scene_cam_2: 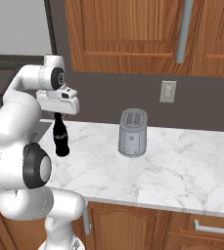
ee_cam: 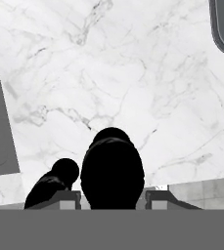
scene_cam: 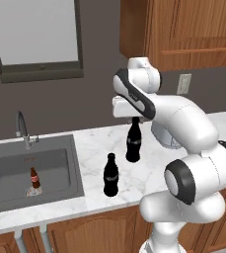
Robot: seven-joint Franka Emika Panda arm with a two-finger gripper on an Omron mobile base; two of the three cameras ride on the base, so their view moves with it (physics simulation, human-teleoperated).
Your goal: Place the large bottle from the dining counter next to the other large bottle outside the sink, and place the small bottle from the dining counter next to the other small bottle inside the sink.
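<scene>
My gripper (scene_cam: 135,119) (scene_cam_2: 58,115) is shut on the neck of a large dark bottle (scene_cam: 133,142) (scene_cam_2: 60,138). The bottle hangs upright with its base well above the marble worktop (scene_cam: 92,148). In the hand view this large bottle (ee_cam: 112,171) sits between my fingertips (ee_cam: 67,197). The other large bottle (scene_cam: 110,176) (ee_cam: 52,184) stands free a short way to the front left, outside the sink (scene_cam: 75,168). A small bottle (scene_cam: 34,180) with a red label stands inside the basin. The dining counter is out of view.
A silver toaster (scene_cam_2: 132,133) stands on the worktop to the right of the held bottle. The curved tap (scene_cam: 21,127) rises behind the sink. Wooden wall cabinets (scene_cam_2: 128,34) hang above. Bare marble stretches to the right (scene_cam_2: 182,166).
</scene>
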